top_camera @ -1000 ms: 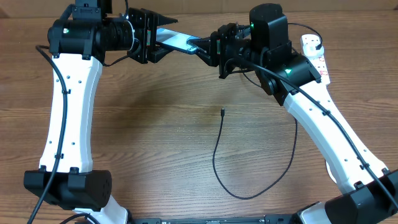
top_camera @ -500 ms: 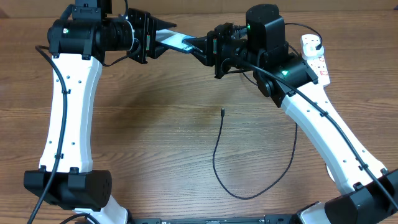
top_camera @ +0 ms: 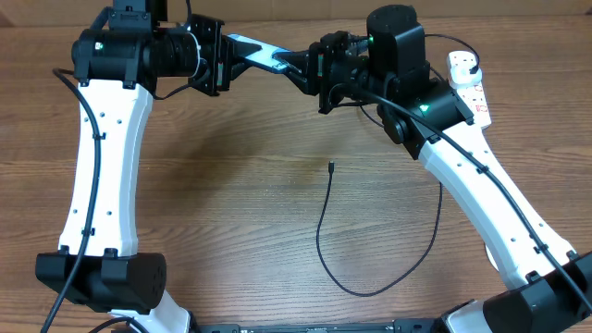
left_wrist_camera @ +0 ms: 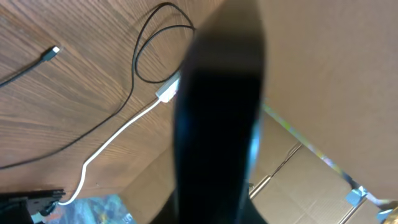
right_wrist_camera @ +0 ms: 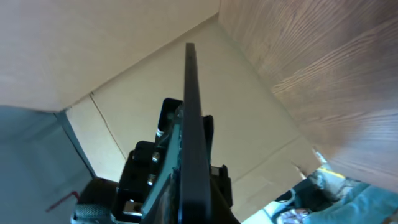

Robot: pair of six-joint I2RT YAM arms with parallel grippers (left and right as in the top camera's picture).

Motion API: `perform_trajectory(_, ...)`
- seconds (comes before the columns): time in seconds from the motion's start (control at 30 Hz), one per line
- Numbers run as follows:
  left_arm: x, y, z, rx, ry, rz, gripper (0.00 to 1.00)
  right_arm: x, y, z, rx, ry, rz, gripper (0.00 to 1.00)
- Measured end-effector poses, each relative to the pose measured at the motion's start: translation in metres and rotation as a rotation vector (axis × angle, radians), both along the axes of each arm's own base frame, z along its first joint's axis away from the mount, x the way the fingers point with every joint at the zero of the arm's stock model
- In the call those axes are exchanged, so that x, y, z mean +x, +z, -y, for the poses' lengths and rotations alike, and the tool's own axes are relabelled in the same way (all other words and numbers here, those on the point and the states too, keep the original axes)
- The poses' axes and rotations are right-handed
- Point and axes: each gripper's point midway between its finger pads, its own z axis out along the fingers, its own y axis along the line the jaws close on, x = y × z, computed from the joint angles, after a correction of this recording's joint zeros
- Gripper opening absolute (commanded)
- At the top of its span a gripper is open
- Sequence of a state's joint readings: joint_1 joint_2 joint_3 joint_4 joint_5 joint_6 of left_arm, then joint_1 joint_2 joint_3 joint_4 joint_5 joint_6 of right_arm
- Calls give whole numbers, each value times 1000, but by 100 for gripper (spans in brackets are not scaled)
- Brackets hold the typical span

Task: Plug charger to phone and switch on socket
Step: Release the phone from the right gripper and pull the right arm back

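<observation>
- Overhead, I see the phone (top_camera: 260, 54) lifted clear of the table (top_camera: 231, 185) near its far edge, bridging the gap between the two arms.
- Left gripper (top_camera: 233, 51): fingers closed tight on the phone's left end.
- Right gripper (top_camera: 298, 67): fingers clamped on the phone's right end. My right wrist view shows the phone (right_wrist_camera: 193, 137) edge-on, a thin dark blade.
- Charger (top_camera: 318, 231): lying loose on the table in a wide loop. Its connector tip (top_camera: 330, 167) points toward the far edge, well apart from the phone.
- Socket (top_camera: 472, 88): far right of the table beside the right arm, white with red marks.
- White cord (left_wrist_camera: 118, 140): seen from the left wrist, trailing across the wood.
- Writing: print on the socket and on the phone screen is too small for me to read.
</observation>
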State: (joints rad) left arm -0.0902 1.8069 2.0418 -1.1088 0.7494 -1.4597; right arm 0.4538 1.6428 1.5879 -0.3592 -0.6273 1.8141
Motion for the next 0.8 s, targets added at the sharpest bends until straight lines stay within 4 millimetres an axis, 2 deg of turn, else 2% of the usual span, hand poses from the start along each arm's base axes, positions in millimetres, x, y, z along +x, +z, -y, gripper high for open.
perform_trajectory(0.1, 0, 0, 0, 0, -1, 2, 4, 0, 0, 0, 6, -3, -13, 18)
perform_trajectory(0.3, 2, -1, -1, 5, 9, 2, 4, -14, 2, -14, 0, 65, 14, 77)
perform_trajectory(0.4, 3, -2, -3, 15, 17, 3, 4, -20, 3, -19, -8, 95, 42, 96)
perform_trajectory(0.43, 3, -2, -3, 18, 20, 3, 4, -21, 3, -19, -15, 98, 56, 100)
perform_trajectory(0.6, 9, -8, -12, 75, 56, 16, 4, -17, -7, -11, -105, 110, 150, 100)
perform_trajectory(0.7, 11, -17, -23, 154, 81, 22, 4, -8, -20, 8, -192, 101, 200, 100)
perform_trajectory(0.8, 10, -27, -36, 234, 107, 13, 4, 2, -39, 37, -292, 86, 212, 100)
